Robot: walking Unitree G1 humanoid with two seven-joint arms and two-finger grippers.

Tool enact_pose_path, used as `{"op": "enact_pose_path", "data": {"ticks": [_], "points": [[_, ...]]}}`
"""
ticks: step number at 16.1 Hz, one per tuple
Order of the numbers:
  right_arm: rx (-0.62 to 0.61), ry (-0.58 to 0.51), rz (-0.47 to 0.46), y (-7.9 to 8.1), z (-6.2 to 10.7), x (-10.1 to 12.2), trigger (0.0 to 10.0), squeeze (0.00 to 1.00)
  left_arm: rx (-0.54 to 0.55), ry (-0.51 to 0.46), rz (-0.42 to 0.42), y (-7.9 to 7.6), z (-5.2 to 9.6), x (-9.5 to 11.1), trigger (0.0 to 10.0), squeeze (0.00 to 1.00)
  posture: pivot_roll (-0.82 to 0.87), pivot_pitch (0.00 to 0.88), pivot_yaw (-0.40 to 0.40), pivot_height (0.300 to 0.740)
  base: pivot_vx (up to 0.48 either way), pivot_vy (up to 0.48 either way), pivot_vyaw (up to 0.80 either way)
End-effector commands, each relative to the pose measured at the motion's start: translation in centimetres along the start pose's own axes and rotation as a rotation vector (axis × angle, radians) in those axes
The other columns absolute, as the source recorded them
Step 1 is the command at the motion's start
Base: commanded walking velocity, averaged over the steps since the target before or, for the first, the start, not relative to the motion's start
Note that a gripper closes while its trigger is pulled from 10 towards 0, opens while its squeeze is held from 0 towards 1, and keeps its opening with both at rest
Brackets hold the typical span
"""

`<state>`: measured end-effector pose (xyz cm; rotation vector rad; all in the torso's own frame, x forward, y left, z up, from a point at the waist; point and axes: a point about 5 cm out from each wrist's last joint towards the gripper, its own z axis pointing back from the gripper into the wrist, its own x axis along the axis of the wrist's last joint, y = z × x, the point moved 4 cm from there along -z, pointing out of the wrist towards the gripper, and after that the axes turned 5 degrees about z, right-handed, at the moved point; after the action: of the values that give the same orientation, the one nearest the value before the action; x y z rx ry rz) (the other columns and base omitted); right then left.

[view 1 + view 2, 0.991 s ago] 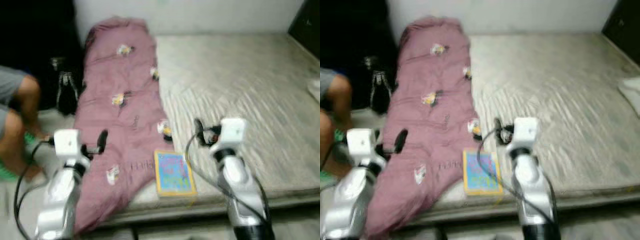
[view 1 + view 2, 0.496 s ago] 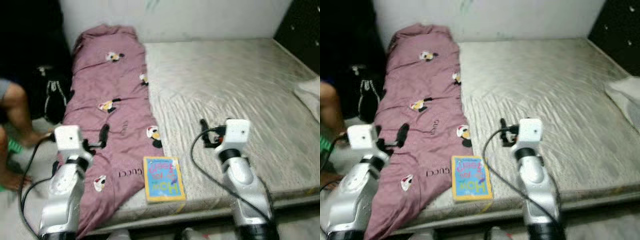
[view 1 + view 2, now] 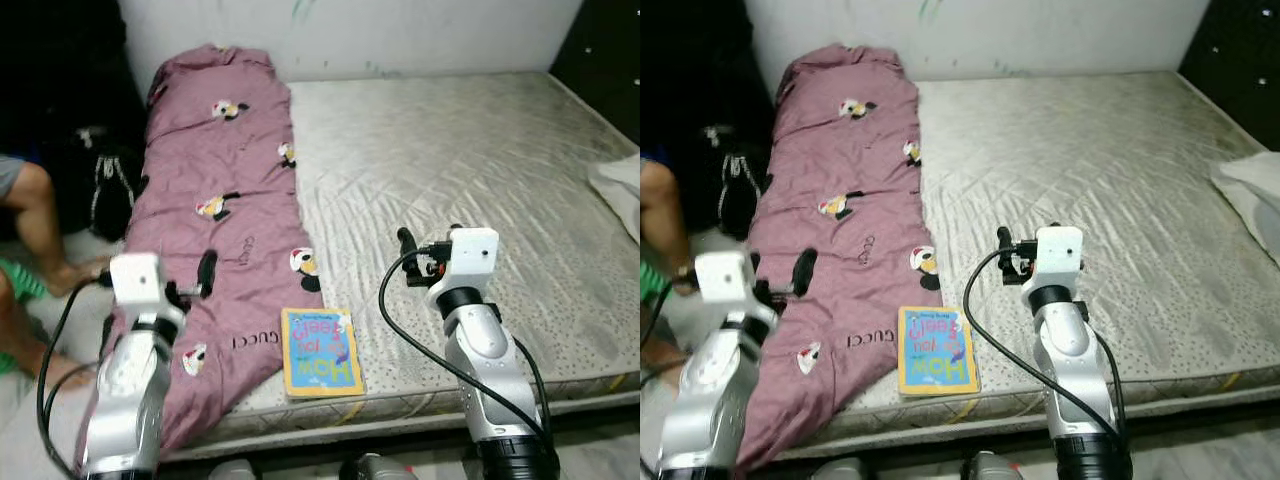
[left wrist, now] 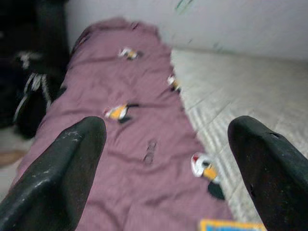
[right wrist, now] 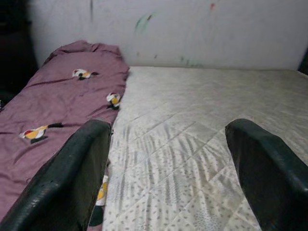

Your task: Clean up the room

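Both grippers, left (image 4: 163,159) and right (image 5: 166,163), hover spread and empty over the mattress (image 3: 480,170); a children's book (image 3: 321,351) lies near-edge beside the purple blanket (image 3: 220,200), seemingly the next pickup.

A bare grey quilted mattress (image 3: 470,170) carries a long mauve blanket (image 3: 225,230) with cartoon prints along its left side, a colourful book (image 3: 320,352) at the near edge, and white cloth (image 3: 620,190) at far right
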<state>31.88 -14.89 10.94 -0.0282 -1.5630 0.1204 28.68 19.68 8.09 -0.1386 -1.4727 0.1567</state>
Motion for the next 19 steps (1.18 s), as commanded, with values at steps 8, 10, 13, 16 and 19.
{"op": "enact_pose_path", "data": {"ticks": [8,10,13,16,19], "points": [[0.004,0.019,-0.009,-0.06,0.56,-0.67,10.0,0.00,-0.011,-0.044,-0.037,-0.53,0.56,0.78,10.0,0.00,0.02,0.000,-0.026,0.700,0.000,0.000,0.00],[0.006,0.021,-0.009,-0.08,0.60,-0.72,10.0,0.00,-0.007,-0.036,-0.054,-0.63,0.48,0.69,10.0,0.00,0.02,0.000,-0.032,0.680,0.000,0.000,0.00],[0.022,0.023,-0.002,0.12,0.53,-0.77,10.0,0.00,0.019,-0.024,-0.053,-0.36,0.46,0.41,10.0,0.00,0.03,0.000,-0.039,0.645,0.000,0.000,0.00],[0.027,0.029,0.007,0.22,0.40,-0.86,10.0,0.00,0.027,-0.015,-0.024,-0.31,0.27,0.32,10.0,0.00,0.02,0.000,-0.039,0.640,0.000,0.000,0.00],[0.023,0.029,0.006,0.15,0.35,-0.82,10.0,0.00,0.032,-0.019,-0.024,-0.26,0.00,0.50,10.0,0.00,0.02,0.000,-0.038,0.640,0.000,0.000,0.00]]}}
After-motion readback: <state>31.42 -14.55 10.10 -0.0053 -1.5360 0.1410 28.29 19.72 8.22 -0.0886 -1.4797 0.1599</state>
